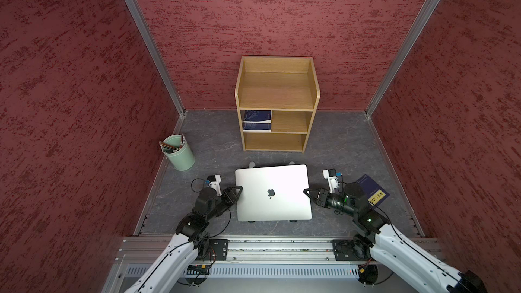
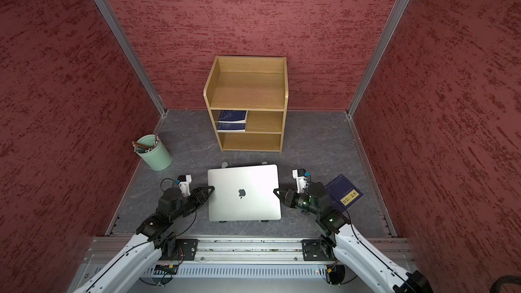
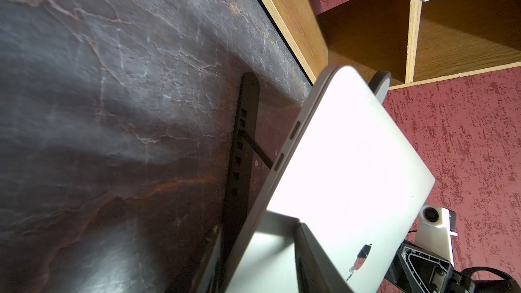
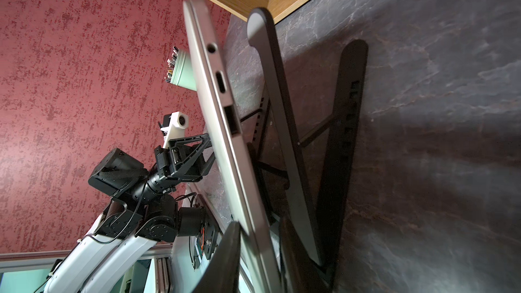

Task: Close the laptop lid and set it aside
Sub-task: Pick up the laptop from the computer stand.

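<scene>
Laptop (image 1: 270, 181) shut; L gripper (image 1: 240, 188) clamps one edge, R gripper (image 1: 306, 191) still part open at the other.

Closed laptop (image 2: 244, 193) ctr, shelf (image 2: 245, 88) behind

Top views overhead, facing back wall (image 1: 282, 9); wrist views close, at opposite laptop (image 3: 352, 164) edges.

Overhead light blows the lid (image 1: 273, 190) out to white glare, soft shadows cross the dim table (image 3: 112, 108) in wrist views, and top views bow at edges.
</scene>
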